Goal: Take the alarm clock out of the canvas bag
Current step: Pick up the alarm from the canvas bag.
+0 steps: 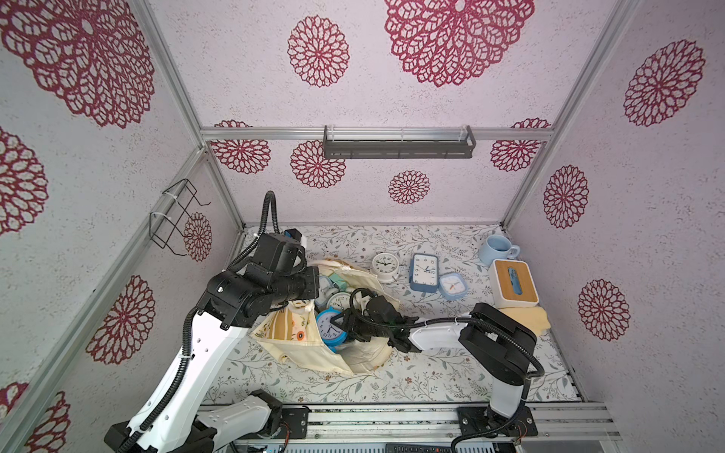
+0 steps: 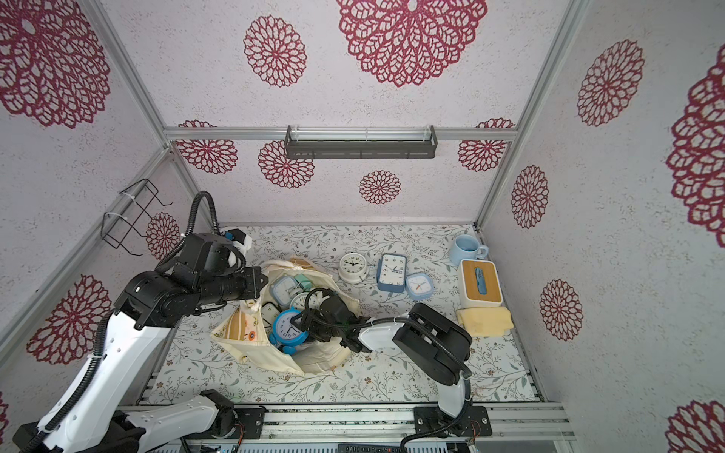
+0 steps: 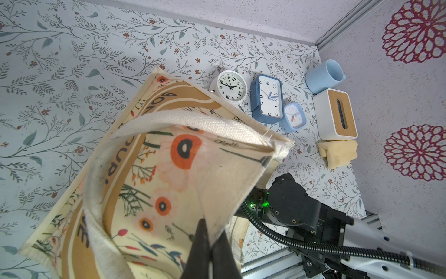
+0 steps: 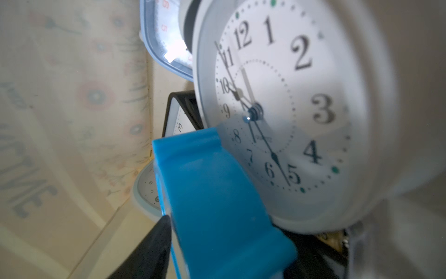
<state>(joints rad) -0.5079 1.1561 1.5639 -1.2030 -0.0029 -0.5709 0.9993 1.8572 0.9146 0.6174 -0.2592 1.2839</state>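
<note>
Cream canvas bag (image 1: 310,355), mustard stripes, bright blue alarm clock (image 1: 328,328), perhaps mint clock (image 2: 303,281)

Alarm clocks (image 1: 328,329) lie inside the canvas bag (image 1: 308,353).

Inside the canvas bag (image 4: 60,145), the blue alarm clock (image 4: 217,205) shows blurred and edge-cropped, concealing one side of my right jaws.
</note>
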